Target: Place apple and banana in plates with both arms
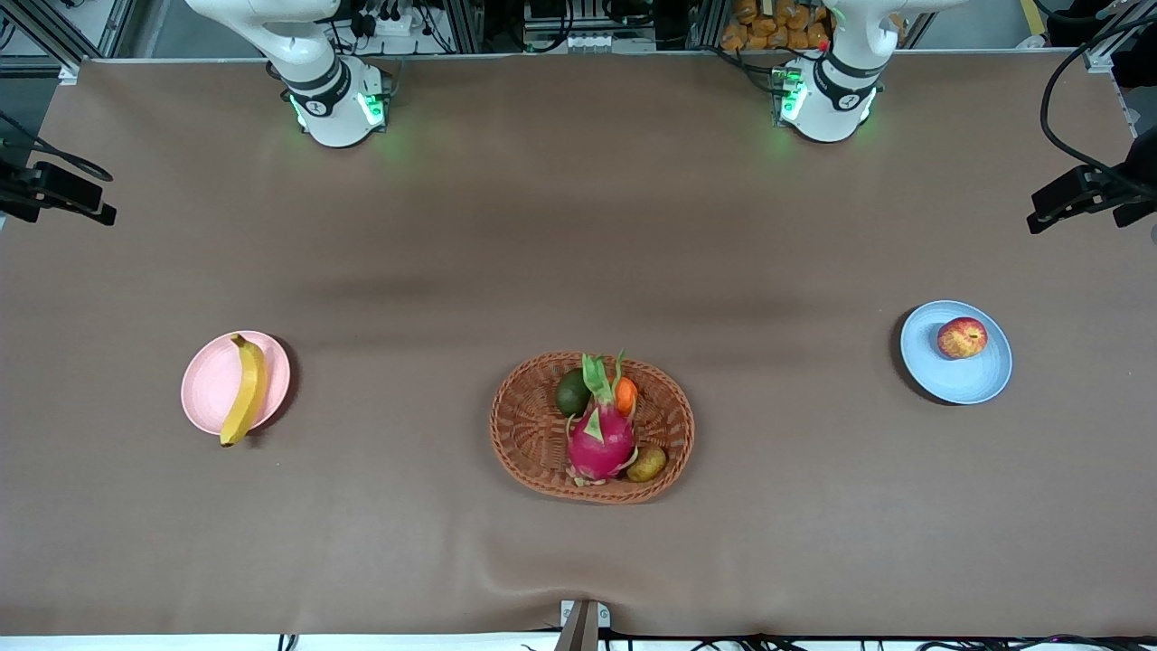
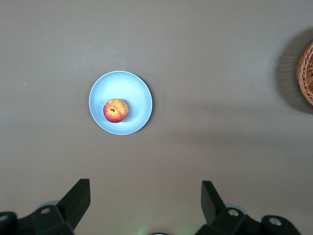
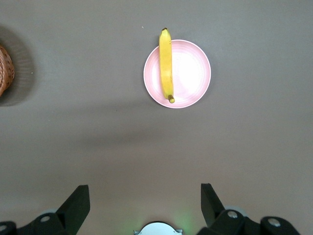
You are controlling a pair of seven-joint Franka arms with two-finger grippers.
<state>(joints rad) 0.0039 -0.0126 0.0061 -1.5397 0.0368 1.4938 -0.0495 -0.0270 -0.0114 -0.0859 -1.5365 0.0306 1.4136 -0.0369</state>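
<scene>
Now apple (image 2: 116,110) on blue plate (image 2: 139,93), left tool (image 2: 145,203) high above, fingers apart.

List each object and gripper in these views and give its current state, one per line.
apple: resting on blue plate
banana: lying across pink plate, one tip overhanging
basket: holding several fruits
left gripper: open, empty, raised
right gripper: open, empty, raised

Lighting evenly and fairly brightly from overhead, casting soft shadow bands across the tablecloth (image 1: 578,298) mid-frame. Throwing small dark shadows beside the pink plate (image 1: 210,384) and blue plate (image 1: 976,380). Glowing green at the top. Staying sharp throughout.
</scene>
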